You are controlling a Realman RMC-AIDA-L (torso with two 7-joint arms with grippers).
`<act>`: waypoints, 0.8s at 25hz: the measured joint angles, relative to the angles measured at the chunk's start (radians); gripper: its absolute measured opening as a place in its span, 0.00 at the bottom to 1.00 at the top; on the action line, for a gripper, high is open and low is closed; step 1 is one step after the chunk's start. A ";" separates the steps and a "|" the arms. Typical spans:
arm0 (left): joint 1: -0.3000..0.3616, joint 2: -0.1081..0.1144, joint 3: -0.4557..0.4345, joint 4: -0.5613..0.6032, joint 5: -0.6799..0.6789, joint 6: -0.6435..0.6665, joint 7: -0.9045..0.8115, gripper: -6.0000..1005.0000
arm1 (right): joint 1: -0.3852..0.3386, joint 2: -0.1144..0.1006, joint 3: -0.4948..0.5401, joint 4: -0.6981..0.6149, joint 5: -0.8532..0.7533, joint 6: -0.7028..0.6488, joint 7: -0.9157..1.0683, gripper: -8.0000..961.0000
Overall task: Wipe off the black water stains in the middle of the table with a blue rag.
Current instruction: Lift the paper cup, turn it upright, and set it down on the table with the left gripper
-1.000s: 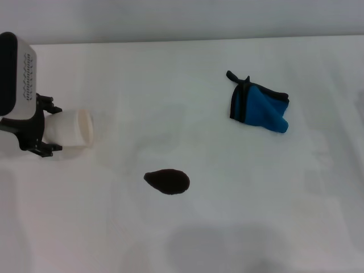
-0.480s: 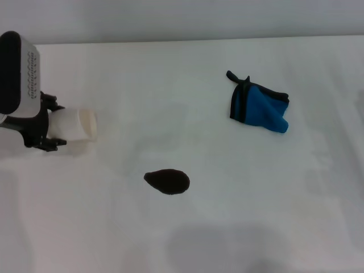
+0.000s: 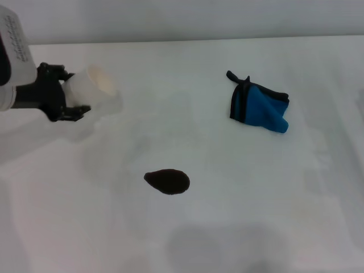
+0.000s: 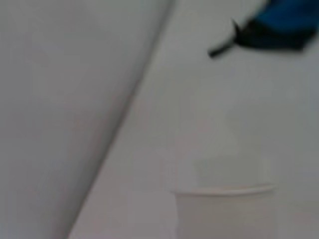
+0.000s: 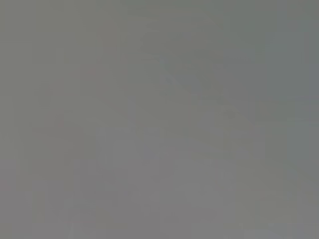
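A dark teardrop-shaped black water stain (image 3: pixel 167 182) lies near the middle of the white table (image 3: pixel 187 239). The blue rag (image 3: pixel 259 107), with its black trim and loop, is crumpled at the far right; the left wrist view also catches the blue rag (image 4: pixel 279 25). My left gripper (image 3: pixel 71 94) is at the far left, shut on a white paper cup (image 3: pixel 94 88) held above the table, mouth turned up and rightward. That white paper cup (image 4: pixel 224 211) shows at the bottom of the left wrist view. My right gripper is out of view.
A grey wall (image 3: pixel 182 17) runs behind the table's far edge. The right wrist view is plain grey with nothing distinguishable.
My left gripper has lifted the paper cup and carried it away from me and rightward, tilting its mouth upward. Stain and rag have not moved.
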 joint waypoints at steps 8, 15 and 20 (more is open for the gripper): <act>0.168 -0.006 0.054 -0.084 -0.588 0.071 0.137 0.72 | -0.005 -0.002 -0.008 -0.001 0.000 0.011 0.005 0.88; 0.239 -0.011 0.068 -0.412 -1.228 -0.024 0.568 0.72 | -0.008 -0.004 -0.015 -0.001 -0.003 0.012 0.006 0.88; 0.235 -0.017 0.068 -0.631 -1.439 -0.138 0.734 0.72 | -0.014 -0.004 -0.029 -0.005 -0.003 0.012 0.006 0.88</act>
